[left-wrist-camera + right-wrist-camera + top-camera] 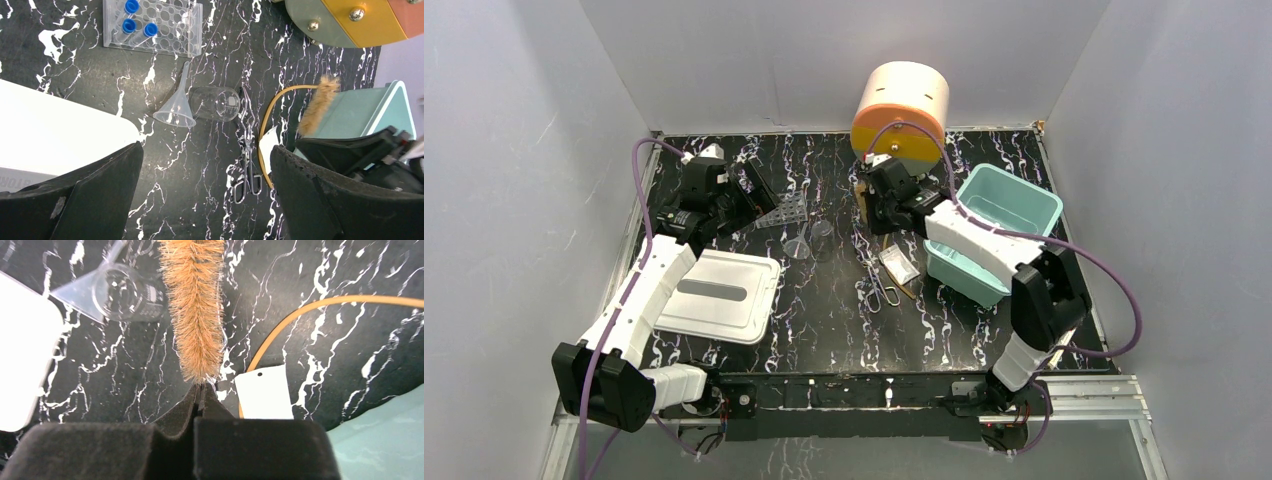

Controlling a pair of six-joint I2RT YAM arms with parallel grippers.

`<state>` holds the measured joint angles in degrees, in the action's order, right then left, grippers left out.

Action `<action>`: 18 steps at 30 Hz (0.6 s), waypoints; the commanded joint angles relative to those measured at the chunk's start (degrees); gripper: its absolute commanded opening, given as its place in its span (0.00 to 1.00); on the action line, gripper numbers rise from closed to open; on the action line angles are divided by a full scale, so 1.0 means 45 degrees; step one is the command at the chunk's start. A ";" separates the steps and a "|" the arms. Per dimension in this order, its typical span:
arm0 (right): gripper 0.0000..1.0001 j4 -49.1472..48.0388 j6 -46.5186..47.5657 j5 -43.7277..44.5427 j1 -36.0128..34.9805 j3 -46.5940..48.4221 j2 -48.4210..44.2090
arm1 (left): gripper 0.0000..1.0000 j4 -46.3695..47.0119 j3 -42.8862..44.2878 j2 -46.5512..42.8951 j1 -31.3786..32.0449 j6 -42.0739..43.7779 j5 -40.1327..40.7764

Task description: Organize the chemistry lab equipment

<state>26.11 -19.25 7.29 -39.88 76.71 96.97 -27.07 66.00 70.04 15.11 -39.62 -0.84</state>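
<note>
My right gripper (201,386) is shut on the thin stem of the tan bristle brush (195,305), which hangs above the table in front of the drawer unit. Below it lie the tan rubber tubing (310,310) and a small clear bag with a white card (264,392). My left gripper (206,147) hovers wide open over bare table, holding nothing. Ahead of it lie the clear funnel (175,107), a clear beaker (215,103) on its side, the metal scissors (247,170) and the clear grid rack (165,37) with blue-capped tubes (131,20).
The cream-and-orange round drawer unit (900,105) stands at the back. A teal bin (994,230) sits at the right, under my right arm. A white lid (719,293) lies flat at the left, near my left arm.
</note>
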 commanded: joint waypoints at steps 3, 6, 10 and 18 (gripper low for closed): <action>0.01 0.0002 0.0737 0.1262 0.0260 0.1626 -0.1386 | 0.98 0.0208 -0.0232 -0.0076 -0.0058 -0.0004 -0.0644; 0.01 0.0438 0.0930 0.1694 0.0725 0.2189 -0.1663 | 0.98 0.0275 -0.0226 -0.0019 -0.0061 -0.0005 -0.0744; 0.01 0.0512 0.0894 0.1898 0.1982 0.2309 -0.2393 | 0.98 0.0335 -0.0340 -0.0070 -0.0058 -0.0025 -0.0890; 0.03 0.1193 -0.0332 0.2302 0.4781 0.2039 -0.3624 | 0.98 0.0459 -0.0438 -0.0048 -0.0059 -0.0059 -0.1137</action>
<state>29.47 -16.64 14.55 -22.81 84.64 84.20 -25.74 64.40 70.06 15.11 -39.70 -4.32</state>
